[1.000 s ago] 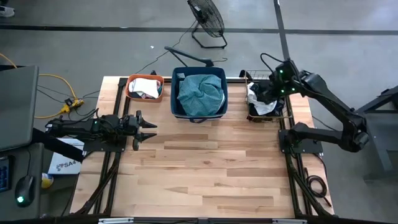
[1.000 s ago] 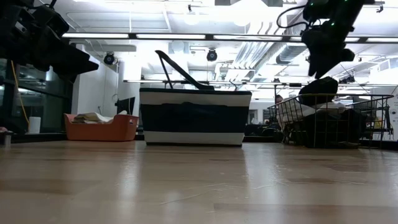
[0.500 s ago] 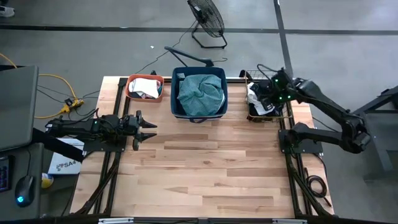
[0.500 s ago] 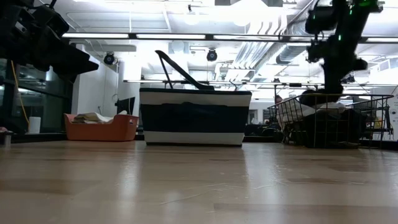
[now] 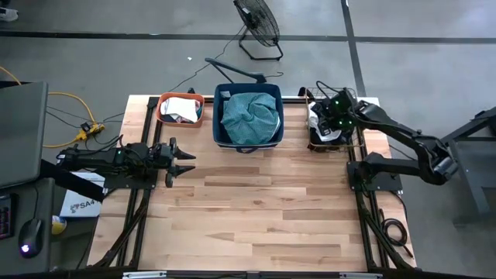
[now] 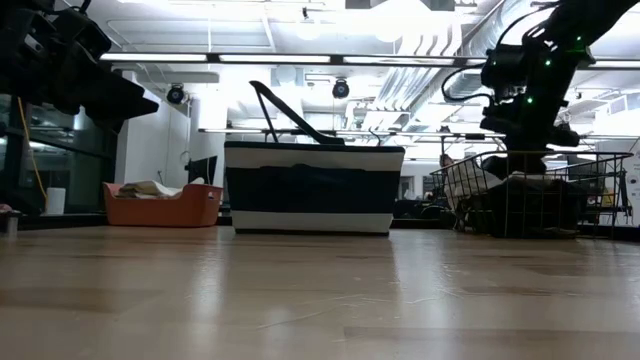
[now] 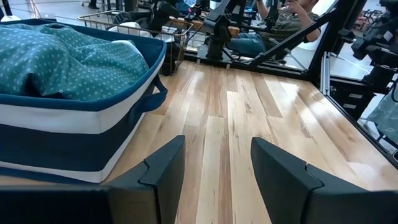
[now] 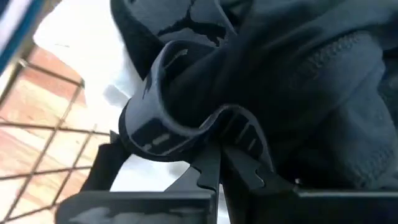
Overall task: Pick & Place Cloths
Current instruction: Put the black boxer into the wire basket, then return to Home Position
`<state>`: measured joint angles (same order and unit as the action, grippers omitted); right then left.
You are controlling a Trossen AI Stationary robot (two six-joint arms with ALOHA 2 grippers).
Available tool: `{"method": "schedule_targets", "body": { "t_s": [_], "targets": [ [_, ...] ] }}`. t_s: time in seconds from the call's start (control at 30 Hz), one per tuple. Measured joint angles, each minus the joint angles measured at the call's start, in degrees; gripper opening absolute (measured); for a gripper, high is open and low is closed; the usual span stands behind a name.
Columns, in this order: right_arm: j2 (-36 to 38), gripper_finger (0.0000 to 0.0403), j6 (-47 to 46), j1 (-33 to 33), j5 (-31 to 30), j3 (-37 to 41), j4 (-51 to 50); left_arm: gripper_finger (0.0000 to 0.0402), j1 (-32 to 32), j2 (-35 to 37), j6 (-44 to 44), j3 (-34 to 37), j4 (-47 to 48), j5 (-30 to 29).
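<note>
A wire basket [image 5: 313,144] at the table's far right holds black and white cloths. My right gripper [image 8: 219,160] points steeply down into it, shut, its tips against a black garment [image 8: 292,74] that lies on white cloth [image 8: 81,56]. The low view shows the same gripper [image 6: 524,150] at the basket's rim. A large teal cloth [image 5: 249,112] fills the navy tub [image 5: 248,144]. More cloths [image 5: 182,108] lie in the orange basin [image 5: 162,111]. My left gripper [image 5: 186,161] hovers open at the table's left edge, with nothing between its fingers. My right gripper meets the black garment's elastic band [image 8: 186,124] with its shut fingertips, coming from above at a steep slant. The band's fold curls over the fingertips [image 8: 208,163]. I cannot tell whether any cloth is caught between them. The garment rests on the pile in the basket.
The tub's handle [image 6: 285,112] sticks up above its rim. A floor fan [image 5: 258,23] stands beyond the far edge. The wooden tabletop [image 5: 256,209] stretches bare toward the near edge. A person sits in the room behind, seen in the left wrist view.
My right gripper has come down from above the wire basket into it, shifting a little toward the table's left and tipping more steeply. The black cloth heaped above the basket's rim has sunk lower. My left arm has kept still.
</note>
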<state>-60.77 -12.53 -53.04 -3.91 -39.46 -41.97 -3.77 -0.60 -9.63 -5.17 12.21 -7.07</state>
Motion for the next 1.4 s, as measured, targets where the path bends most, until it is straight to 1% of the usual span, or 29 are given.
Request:
{"method": "schedule_targets", "body": {
  "t_s": [0.13,0.3,0.43,0.57,0.77,0.83,0.9,0.97,1.13,1.23,1.3,1.4],
  "targets": [
    [0.6,0.0004,-0.3,0.0,0.0,-1.0,0.9,0.0179,0.0,0.0,-0.1,0.0,0.0,-0.1],
    [3.4,0.0004,-0.2,0.0,-0.2,-3.3,0.7,0.0179,0.0,0.0,-0.1,0.0,0.2,-1.4],
    [6.2,0.0004,-1.1,0.0,1.9,-4.0,0.4,0.0179,0.0,0.0,-0.1,0.0,0.2,-1.4],
    [9.7,0.0004,-0.7,0.0,7.2,-4.0,-0.1,0.0179,0.0,0.0,-1.1,0.0,0.1,-1.5],
    [14.8,0.0004,0.2,0.4,20.4,-4.0,1.0,0.0179,0.0,0.0,-0.7,0.0,-0.3,-1.7],
    [17.3,0.0004,0.5,2.2,24.1,-3.3,3.0,0.0179,0.0,0.0,-1.1,0.0,-1.1,-2.0],
    [19.7,0.0004,0.1,5.4,28.4,-1.3,8.1,0.0179,0.0,0.0,-1.2,0.1,-1.3,-2.0],
    [22.2,0.0004,-3.0,9.3,30.9,2.6,15.4,0.0179,0.0,0.0,-1.2,0.1,-1.3,-2.0],
    [26.7,0.0004,-12.5,21.5,30.4,15.7,40.4,0.0179,0.0,0.0,-1.1,0.1,-1.6,-3.3],
    [27.5,0.0004,-15.6,29.2,27.8,22.6,54.2,0.0179,0.0,0.0,-1.0,0.1,-1.7,-4.0],
    [27.6,0.0004,-16.0,33.9,24.4,26.2,60.9,0.0179,0.0,0.0,-1.0,0.1,-1.8,-4.1],
    [27.5,0.0004,-15.0,38.9,15.3,30.1,65.3,0.0179,0.0,0.0,-0.9,0.1,-2.1,-4.5]
  ]
}}
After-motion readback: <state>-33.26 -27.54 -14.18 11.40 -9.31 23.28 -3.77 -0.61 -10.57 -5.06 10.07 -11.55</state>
